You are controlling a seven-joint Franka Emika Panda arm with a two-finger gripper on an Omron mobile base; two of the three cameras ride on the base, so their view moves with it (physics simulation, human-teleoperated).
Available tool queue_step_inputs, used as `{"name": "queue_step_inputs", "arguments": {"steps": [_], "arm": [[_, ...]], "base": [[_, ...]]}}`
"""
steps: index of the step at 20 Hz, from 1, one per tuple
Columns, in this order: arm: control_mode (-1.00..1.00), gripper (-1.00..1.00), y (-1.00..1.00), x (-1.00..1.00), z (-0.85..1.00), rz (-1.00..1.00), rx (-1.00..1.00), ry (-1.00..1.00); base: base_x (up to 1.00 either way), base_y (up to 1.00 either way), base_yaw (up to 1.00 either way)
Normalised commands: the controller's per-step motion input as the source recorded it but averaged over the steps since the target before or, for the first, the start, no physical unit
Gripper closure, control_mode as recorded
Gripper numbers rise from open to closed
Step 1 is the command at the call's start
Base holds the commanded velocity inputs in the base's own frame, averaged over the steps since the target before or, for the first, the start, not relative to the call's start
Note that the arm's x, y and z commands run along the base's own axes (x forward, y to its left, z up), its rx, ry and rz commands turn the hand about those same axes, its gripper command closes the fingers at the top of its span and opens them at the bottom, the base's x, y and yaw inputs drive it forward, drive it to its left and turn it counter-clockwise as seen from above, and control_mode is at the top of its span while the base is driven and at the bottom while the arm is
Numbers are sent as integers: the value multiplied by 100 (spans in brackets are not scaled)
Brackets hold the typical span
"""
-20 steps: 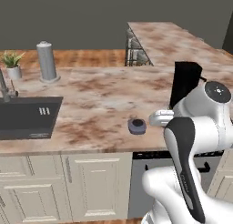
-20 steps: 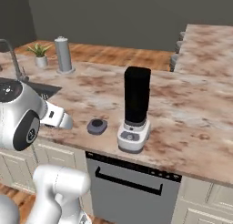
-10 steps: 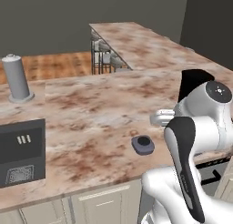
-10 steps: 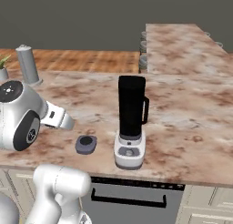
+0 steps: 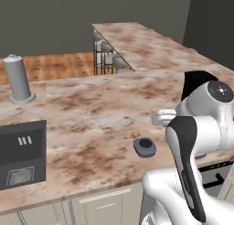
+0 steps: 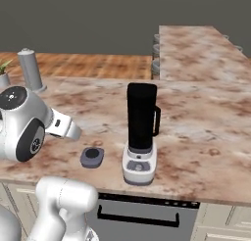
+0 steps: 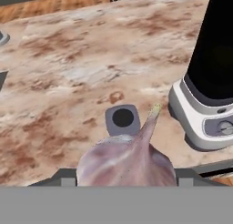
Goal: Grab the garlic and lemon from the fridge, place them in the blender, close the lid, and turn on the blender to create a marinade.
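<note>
In the hand view my gripper (image 7: pixel 125 175) is shut on the garlic (image 7: pixel 127 161), a pinkish-white bulb whose pointed tip sticks up towards the counter. Just beyond it the blue-grey lid (image 7: pixel 122 119) lies flat on the counter. The blender (image 7: pixel 211 82) stands to its right. From the right base view the black jar on its light base (image 6: pixel 141 132) stands near the counter's front edge, with the lid (image 6: pixel 92 157) a hand's width to its left. My arm hides most of the blender (image 5: pixel 194 80) in the left base view, where the lid (image 5: pixel 145 147) lies in front of my hand. The fridge is out of view.
A plain grey canister (image 5: pixel 17 80) stands at the far left of the marbled counter (image 6: pixel 196 137). A black sink (image 5: pixel 18 155) is set in the counter's left end. A second counter (image 5: pixel 141 45) runs away at the back, with a row of bar stools under it.
Both base views have shifted with the base: canister and sink slid left and the blender shifted only a little. My arm keeps the same pose.
</note>
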Motion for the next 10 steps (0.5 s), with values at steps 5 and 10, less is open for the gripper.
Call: {"name": "queue_step_inputs", "arguments": {"steps": [5, 10], "arm": [[100, 100, 0, 0, 0, 0, 0, 0], [100, 100, 0, 0, 0, 0, 0, 0]], "base": [[-14, -50, 3], [4, -10, 0]]}}
